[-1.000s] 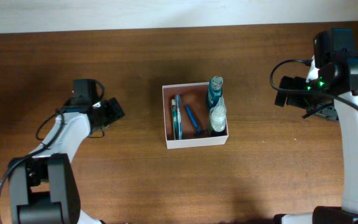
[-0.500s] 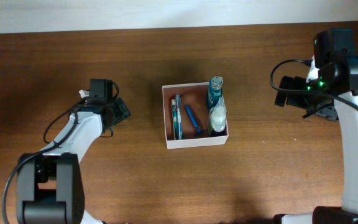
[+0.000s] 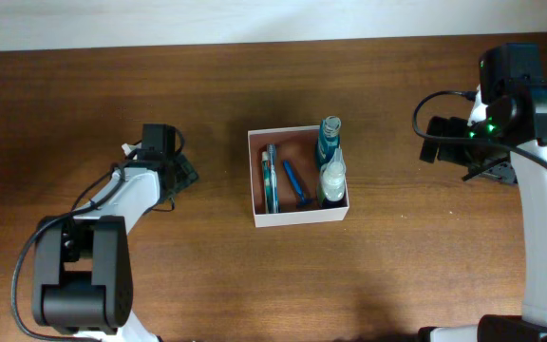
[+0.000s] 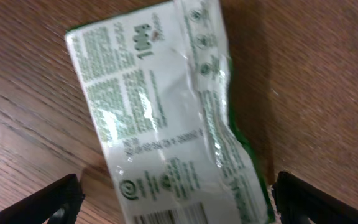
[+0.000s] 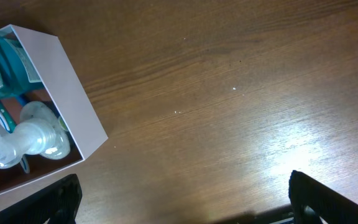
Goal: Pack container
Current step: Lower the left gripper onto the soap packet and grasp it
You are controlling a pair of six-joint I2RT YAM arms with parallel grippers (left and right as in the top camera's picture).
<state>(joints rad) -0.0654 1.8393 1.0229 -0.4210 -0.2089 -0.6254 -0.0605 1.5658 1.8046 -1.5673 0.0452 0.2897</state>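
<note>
— Left side?
— My left gripper (image 4: 176,205) is spread wide, straddling a white-and-green packet (image 4: 166,124), gripping nothing.
— The container (image 3: 300,217)?
— Between my grippers, bottles (image 3: 330,157) inside.
— Right?
— My right gripper (image 3: 433,140) gapes wide, empty, well apart from it.

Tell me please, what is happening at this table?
Two robot arms are packing a container in the middle of the table. It already holds a teal bottle, a clear bottle and a blue razor. The left gripper is open over a white and green packet lying on the table, a finger on either side, not yet gripping it. The right gripper is open and empty over bare wood beside the container.
</note>
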